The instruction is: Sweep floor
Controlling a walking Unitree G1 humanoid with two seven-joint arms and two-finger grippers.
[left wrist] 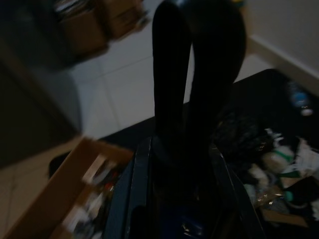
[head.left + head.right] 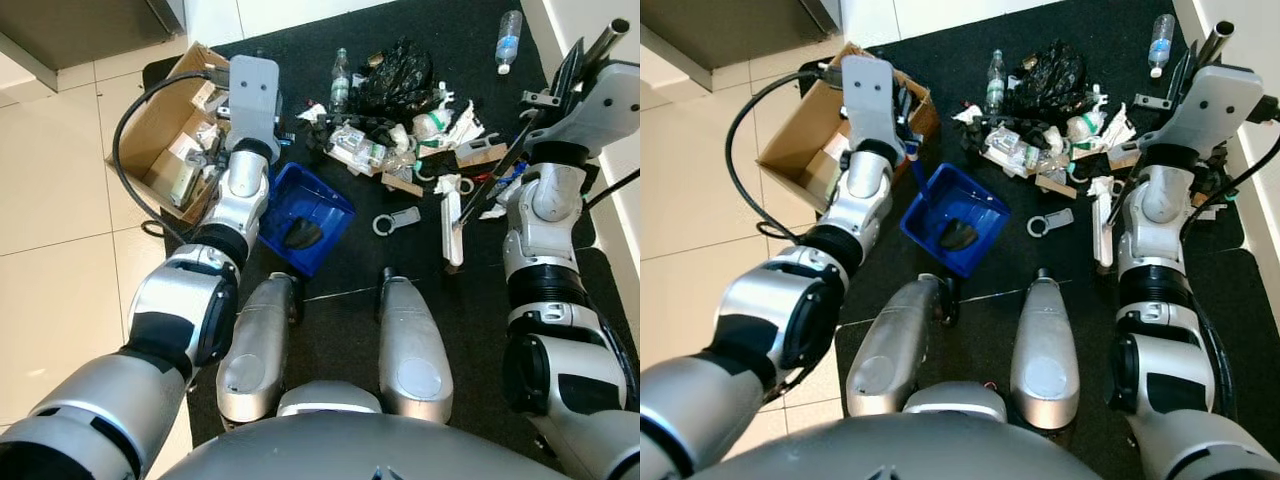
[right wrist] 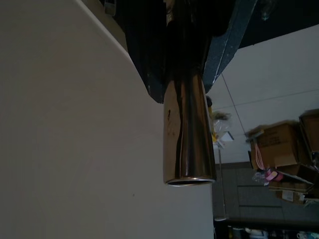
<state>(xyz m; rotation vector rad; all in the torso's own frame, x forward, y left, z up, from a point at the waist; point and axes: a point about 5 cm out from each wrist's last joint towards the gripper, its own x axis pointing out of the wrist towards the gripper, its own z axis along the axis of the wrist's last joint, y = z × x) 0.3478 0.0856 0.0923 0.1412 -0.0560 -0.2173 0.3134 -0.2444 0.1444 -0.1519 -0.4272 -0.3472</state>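
Note:
A blue dustpan [image 2: 305,215] rests on the black mat [image 2: 350,290] with a dark lump inside it. My left gripper [image 2: 906,125] is shut on its upright handle; its black fingers [image 1: 172,99] press together above the pan [image 1: 174,214]. A heap of litter [image 2: 400,130], with wrappers and a black bag [image 2: 400,75], lies just beyond the pan. My right gripper [image 2: 568,75] is shut on the broom's metal pole [image 3: 189,134], whose top end [image 2: 605,40] sticks up past the wrist. The pole slants down to a long white head [image 2: 452,225] beside the heap.
An open cardboard box [image 2: 175,150] of rubbish stands on the left edge of the mat. One plastic bottle [image 2: 508,40] lies at the mat's far right, another [image 2: 341,80] by the heap. A white wall [image 2: 625,200] runs along the right. My own knees [image 2: 400,340] are below.

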